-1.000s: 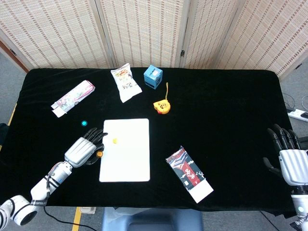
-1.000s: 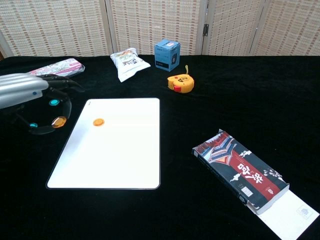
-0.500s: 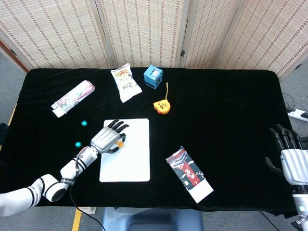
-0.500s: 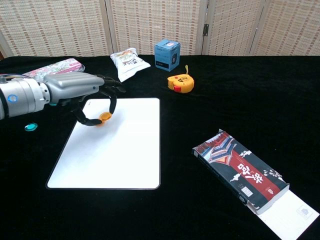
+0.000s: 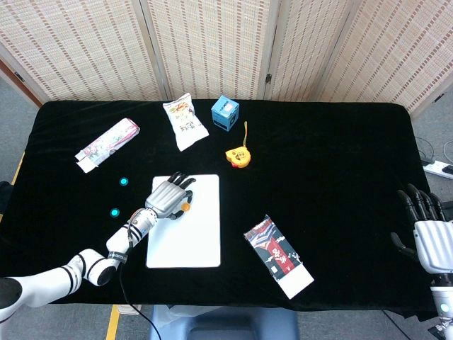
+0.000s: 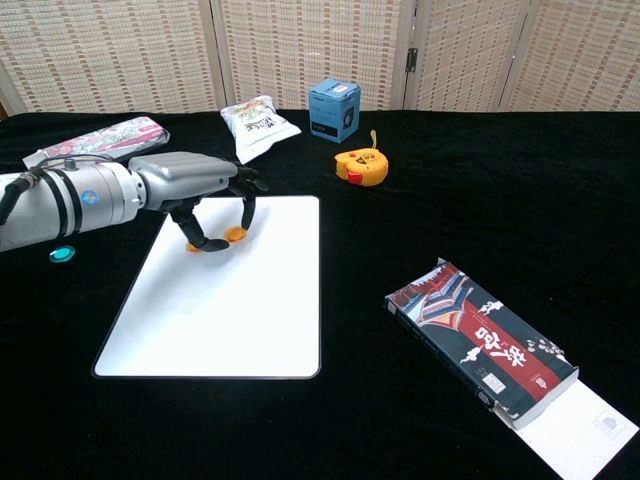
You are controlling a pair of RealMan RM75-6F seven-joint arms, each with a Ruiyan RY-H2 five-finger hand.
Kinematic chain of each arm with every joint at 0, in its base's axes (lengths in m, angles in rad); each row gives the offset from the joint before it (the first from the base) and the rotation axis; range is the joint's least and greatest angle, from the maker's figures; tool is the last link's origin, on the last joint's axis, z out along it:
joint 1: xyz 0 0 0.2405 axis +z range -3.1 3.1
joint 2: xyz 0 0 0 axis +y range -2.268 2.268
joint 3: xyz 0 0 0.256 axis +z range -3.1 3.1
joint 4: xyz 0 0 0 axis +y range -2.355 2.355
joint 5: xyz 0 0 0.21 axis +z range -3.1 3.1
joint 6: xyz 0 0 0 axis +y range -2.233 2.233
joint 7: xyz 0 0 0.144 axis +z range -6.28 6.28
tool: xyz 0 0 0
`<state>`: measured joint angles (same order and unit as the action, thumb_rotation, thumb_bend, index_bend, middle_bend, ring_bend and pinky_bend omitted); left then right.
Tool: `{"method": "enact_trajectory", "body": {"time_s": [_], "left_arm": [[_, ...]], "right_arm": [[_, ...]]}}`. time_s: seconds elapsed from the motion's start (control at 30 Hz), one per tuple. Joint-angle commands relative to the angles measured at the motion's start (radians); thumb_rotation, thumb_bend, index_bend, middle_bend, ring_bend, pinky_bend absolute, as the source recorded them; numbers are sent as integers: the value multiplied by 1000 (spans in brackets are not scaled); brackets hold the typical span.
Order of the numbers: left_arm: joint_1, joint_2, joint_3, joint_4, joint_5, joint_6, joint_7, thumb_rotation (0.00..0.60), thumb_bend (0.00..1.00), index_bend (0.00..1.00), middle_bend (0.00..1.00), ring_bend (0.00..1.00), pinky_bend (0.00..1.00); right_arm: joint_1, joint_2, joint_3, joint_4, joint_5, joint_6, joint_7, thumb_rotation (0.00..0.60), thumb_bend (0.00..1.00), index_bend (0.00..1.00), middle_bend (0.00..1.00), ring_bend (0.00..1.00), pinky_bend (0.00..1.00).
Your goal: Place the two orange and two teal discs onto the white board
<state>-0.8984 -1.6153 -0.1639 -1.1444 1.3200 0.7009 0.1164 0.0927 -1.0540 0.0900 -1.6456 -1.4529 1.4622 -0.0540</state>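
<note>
The white board (image 5: 187, 237) (image 6: 230, 310) lies on the black table. My left hand (image 5: 170, 197) (image 6: 195, 190) hovers low over its far left part, pinching an orange disc (image 5: 185, 206) (image 6: 236, 234) between thumb and a fingertip. A second orange disc (image 6: 199, 247) lies on the board, mostly hidden under the thumb. Two teal discs (image 5: 124, 181) (image 5: 114, 212) lie on the cloth left of the board; the chest view shows one teal disc (image 6: 62, 254). My right hand (image 5: 428, 234) stays at the table's right edge, fingers spread, holding nothing.
A yellow tape measure (image 5: 238, 156), a blue box (image 5: 225, 112) and a snack bag (image 5: 185, 122) lie beyond the board. A pink packet (image 5: 107, 144) is at the far left. A dark patterned box (image 5: 278, 256) lies right of the board.
My left hand carried the orange disc from the cloth left of the board onto the board's far part, moving right. The right hand barely moved.
</note>
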Motion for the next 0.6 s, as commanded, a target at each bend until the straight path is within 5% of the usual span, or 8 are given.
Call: {"method": "enact_trajectory", "body": {"time_s": [0.03, 0.6], "left_arm": [[-1, -1, 3, 5, -12, -2, 10, 600, 415, 495, 132, 0, 0], [-11, -3, 23, 4, -60, -18, 43, 600, 415, 413, 127, 0, 0]], "right_arm": [[0, -1, 0, 1, 1, -1, 2, 600, 361, 0, 1, 0, 0], [-8, -5, 2, 9, 3, 11, 10, 600, 361, 0, 1, 0, 0]]}}
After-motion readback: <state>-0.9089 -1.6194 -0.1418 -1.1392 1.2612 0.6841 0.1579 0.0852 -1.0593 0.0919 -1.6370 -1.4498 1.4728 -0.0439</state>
